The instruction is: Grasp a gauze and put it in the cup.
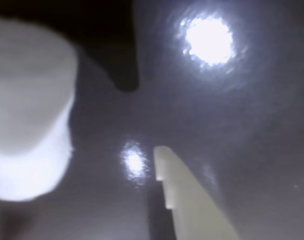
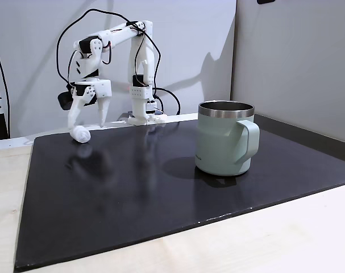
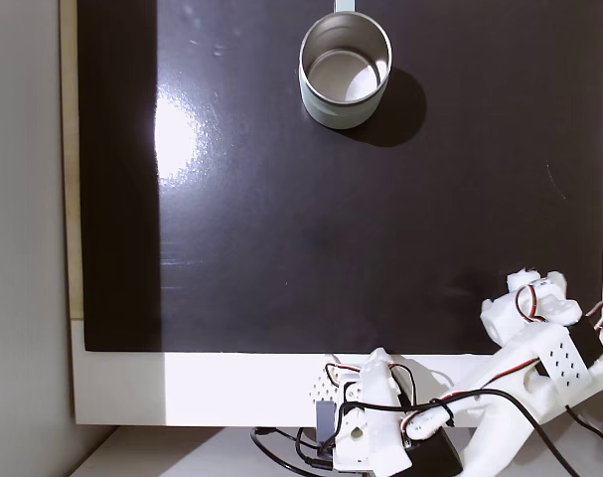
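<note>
- In a fixed view from the side, the small white, soft roll of gauze [image 2: 80, 135] lay on the far left part of the glossy black mat [image 2: 132, 187], close to the mat's far edge.
- The white two-finger gripper [image 2: 87, 124] pointed down over that spot with its fingers spread apart and holding nothing. One fingertip [image 2: 73, 126] came down right at the gauze, though whether it touched could not be told; the other fingertip [image 2: 102, 123] hung to the right, apart from the roll.
- In the wrist view the gauze [image 1: 29, 110] appeared large and blurred at the left. A pale finger [image 1: 189, 200] rose from the lower edge, well to the right of it, and a dark finger shape [image 1: 124, 55] came down from the top, with open mat between them.
- The pale sage-green mug with a bare steel rim and squared green handle [image 2: 225, 138] stood upright on the right part of the mat, well apart from the gauze and the gripper.
- In the fixed view from above, the mug [image 3: 345, 104] stood near the top edge, its steel inside showing nothing in it.
- The white arm [image 2: 118, 40] was bolted at the far side of the light wooden counter [image 2: 246, 244], black cables looping around it.
- In the view from above, the arm's base [image 3: 376, 422] sat at the bottom edge, with an arm section [image 3: 544, 343] reaching to the lower right.
</note>
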`<control>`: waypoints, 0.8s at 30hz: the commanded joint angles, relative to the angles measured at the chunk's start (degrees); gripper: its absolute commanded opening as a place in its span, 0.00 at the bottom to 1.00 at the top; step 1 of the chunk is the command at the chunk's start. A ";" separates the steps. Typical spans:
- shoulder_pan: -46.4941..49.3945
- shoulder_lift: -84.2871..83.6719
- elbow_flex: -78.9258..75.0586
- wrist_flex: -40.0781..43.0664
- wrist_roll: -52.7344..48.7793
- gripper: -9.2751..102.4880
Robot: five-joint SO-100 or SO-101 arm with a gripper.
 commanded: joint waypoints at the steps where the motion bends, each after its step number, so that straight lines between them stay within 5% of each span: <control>1: 1.32 -0.26 -0.70 -1.05 -0.44 0.48; 24: 3.78 -9.23 -1.76 -5.45 -0.70 0.43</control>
